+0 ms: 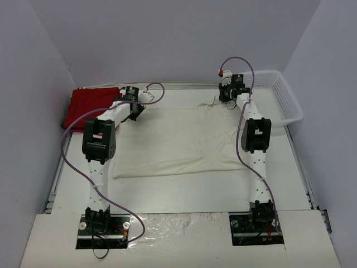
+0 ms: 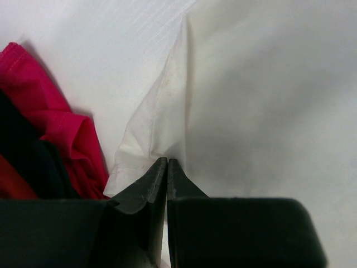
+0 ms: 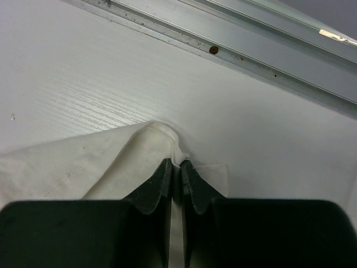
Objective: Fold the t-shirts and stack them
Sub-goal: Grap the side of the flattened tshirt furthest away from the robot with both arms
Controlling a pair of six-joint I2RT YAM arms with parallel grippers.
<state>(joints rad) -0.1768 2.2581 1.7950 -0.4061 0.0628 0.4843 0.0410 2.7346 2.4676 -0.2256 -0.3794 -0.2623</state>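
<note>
Pinching a far corner each, your left end effector and right end effector are clamped shut on the cream t-shirt, which stretches crosswise between them, nearward.

Both arms are reaching forward from their bases, elbows up. The left arm angles toward the far left, and its left gripper is pinched tight, jaws pressed together on a corner of the cream-white t-shirt. The right arm runs straight to the far side, and the right gripper is clamped on that shirt's bunched edge, fingers nearly touching
</note>
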